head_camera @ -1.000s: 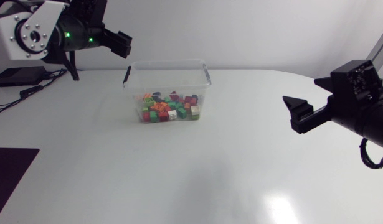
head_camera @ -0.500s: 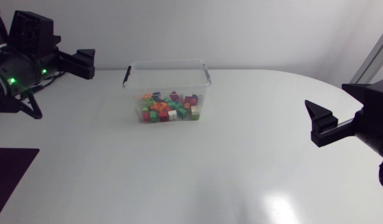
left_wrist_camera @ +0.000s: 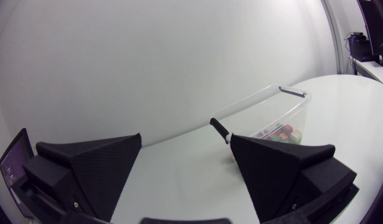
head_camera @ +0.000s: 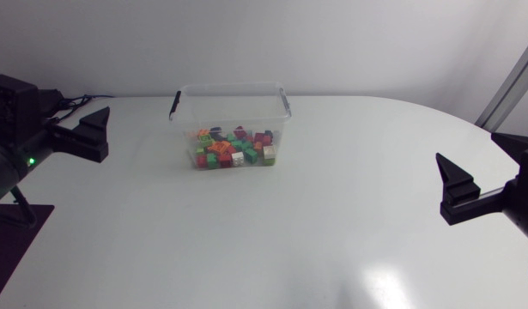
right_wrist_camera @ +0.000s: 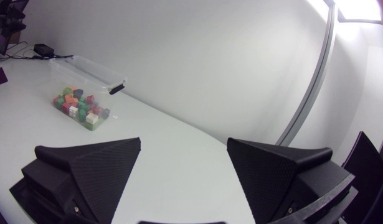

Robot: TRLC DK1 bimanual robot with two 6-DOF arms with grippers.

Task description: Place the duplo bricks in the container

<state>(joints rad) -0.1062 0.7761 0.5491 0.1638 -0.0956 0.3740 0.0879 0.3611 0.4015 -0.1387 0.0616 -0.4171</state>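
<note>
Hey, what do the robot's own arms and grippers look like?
The left gripper and right gripper are matte black. Each has two broad, wedge-shaped fingers with a finely grained surface. Seen from above, the arm ends are black and boxy. The left arm shows a small green light.

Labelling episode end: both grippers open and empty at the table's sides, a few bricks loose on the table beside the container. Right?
Not quite. The head view shows no loose bricks on the table: all the duplo bricks lie inside the container. The rest holds: the left gripper and the right gripper are open and empty, at the table's sides.
</note>
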